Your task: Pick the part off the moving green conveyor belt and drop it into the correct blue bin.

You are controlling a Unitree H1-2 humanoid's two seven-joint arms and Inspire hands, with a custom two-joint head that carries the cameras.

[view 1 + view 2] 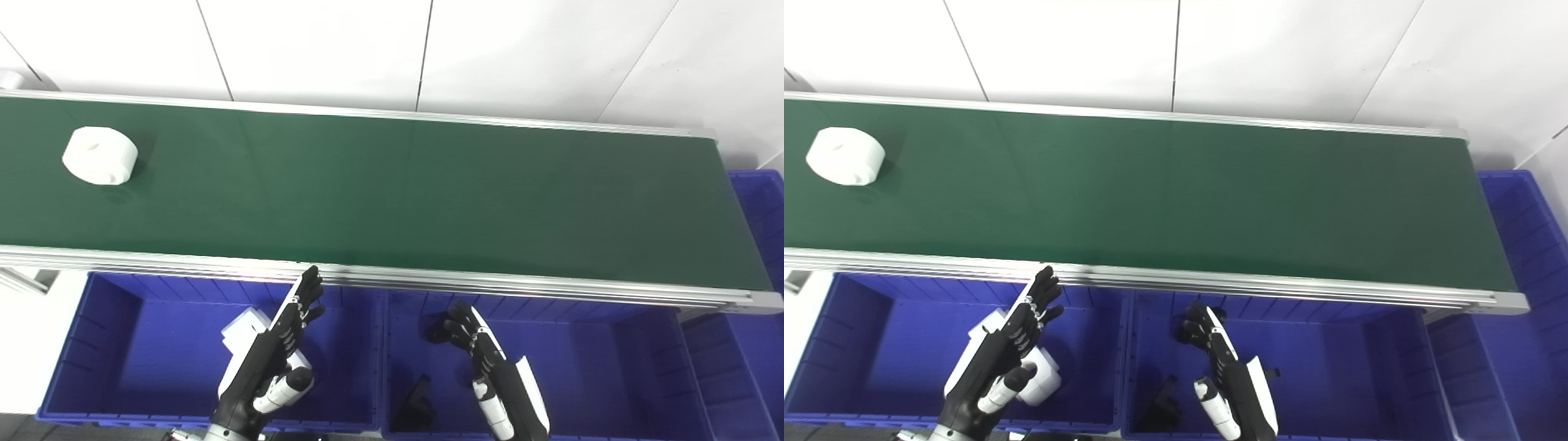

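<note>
A white round part (99, 155) with a small dent in its top lies on the green conveyor belt (392, 196) at the far left. My left hand (278, 343) hovers open over the left blue bin (153, 355), fingertips near the belt's front rail. Over the middle blue bin (588, 367) my right hand (484, 355) also hangs open with nothing in it. Both hands are far from the part on the belt.
A white part (1044, 381) lies in the left bin under my left hand. A black part (416, 401) lies in the middle bin. A third blue bin (762, 202) stands past the belt's right end. A white wall rises behind the belt.
</note>
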